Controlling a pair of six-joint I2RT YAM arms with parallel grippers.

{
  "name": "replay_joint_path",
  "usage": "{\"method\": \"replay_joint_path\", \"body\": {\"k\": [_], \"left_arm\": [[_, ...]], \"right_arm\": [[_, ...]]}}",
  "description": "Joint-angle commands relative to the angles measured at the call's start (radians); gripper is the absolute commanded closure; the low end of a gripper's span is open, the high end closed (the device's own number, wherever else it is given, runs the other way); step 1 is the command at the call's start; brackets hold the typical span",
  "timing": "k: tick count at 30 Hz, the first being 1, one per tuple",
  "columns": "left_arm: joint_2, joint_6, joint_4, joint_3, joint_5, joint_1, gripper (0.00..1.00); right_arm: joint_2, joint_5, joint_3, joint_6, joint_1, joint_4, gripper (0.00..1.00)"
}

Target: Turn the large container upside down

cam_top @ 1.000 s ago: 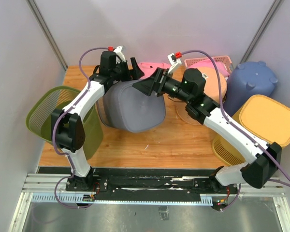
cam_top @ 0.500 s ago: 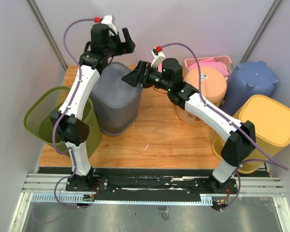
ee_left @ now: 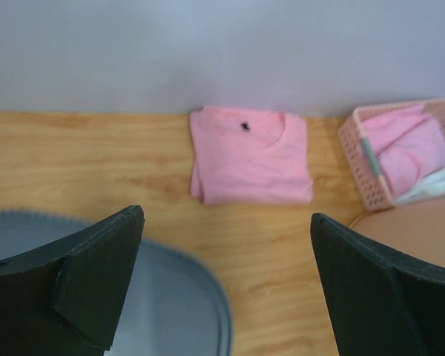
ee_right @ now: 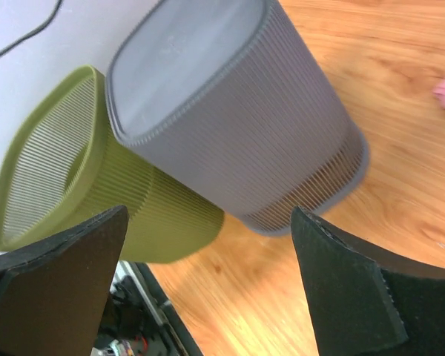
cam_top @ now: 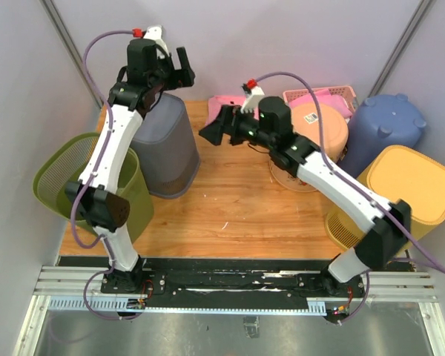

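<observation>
Standing base-up on wooden table (cam_top: 237, 215), grey bin (cam_top: 167, 148); left tool (ee_left: 226, 217), right tool (ee_right: 208, 213) spread wide, empty; pale walls (cam_top: 282, 30).

Both arms raised, both grippers spread wide.
The left arm (cam_top: 111, 148) is extended toward 11 o'clock, and the left gripper (cam_top: 174, 73) is held open and empty at its far end. The right arm (cam_top: 334, 182) is stretched from 4 o'clock toward 12, with the right gripper (cam_top: 216, 126) pointed toward 9 o'clock, jaws parted, nothing held.

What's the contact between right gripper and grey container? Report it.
Apart. The right wrist view shows the open right gripper clear of the grey container, with bare table visible between them.
</observation>
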Motion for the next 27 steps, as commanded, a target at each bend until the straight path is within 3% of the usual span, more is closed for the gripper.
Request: {"method": "replay_joint_path", "body": {"k": [1,7,11,15,19,27], "left_arm": [[-0.234,0.079,-0.017,-0.198,-0.096,-0.065,0.01],[-0.480,0.071,-0.073,-0.526,-0.417,-0.239,0.03],[-0.575,0.027,-0.113,-0.681,-0.569,-0.298,0.08],[-0.625,-0.031,-0.159,-0.767,-0.645,-0.348,0.17],[-0.637,-0.087,-0.201,-0.781,-0.606,-0.361,0.28],[-0.537,-0.102,-0.211,-0.754,-0.645,-0.361,0.34]], "right_arm": [[-0.233,0.188,-0.179,-0.148,0.013,-0.083,0.07],[-0.475,0.434,-0.368,-0.246,0.010,-0.250,0.04],[-0.594,0.538,-0.430,-0.270,0.001,-0.332,0.03],[-0.653,0.594,-0.430,-0.295,-0.001,-0.376,0.02],[-0.657,0.619,-0.418,-0.298,-0.004,-0.386,0.02],[-0.613,0.577,-0.400,-0.288,-0.002,-0.386,0.03]]}}
